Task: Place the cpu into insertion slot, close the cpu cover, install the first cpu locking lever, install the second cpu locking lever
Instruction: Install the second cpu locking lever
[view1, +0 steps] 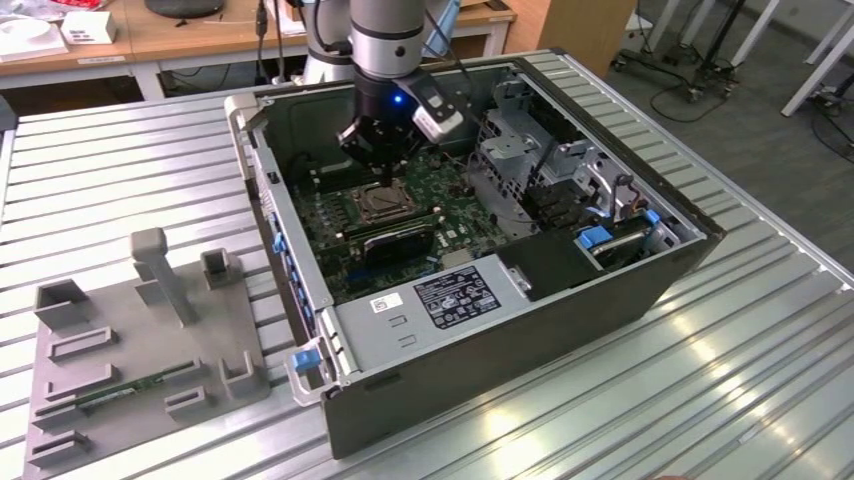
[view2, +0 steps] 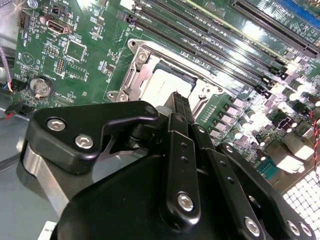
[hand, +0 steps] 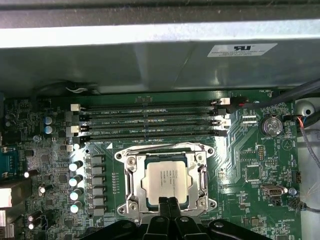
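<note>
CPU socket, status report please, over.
Gripper shut, fingers together, empty, at the socket's edge. CPU seated in the insertion slot, cover down around it. Nothing in the way.

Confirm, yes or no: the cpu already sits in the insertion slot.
Yes. In the first wrist view the cpu lies flat inside the insertion slot, framed by its metal rim.

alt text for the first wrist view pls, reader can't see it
The gripper, fingers shut together, sits at the near edge of the cpu, which lies in the insertion slot with the cpu cover lying flat around it. Beyond it on the green motherboard run four long black memory slots.
</note>
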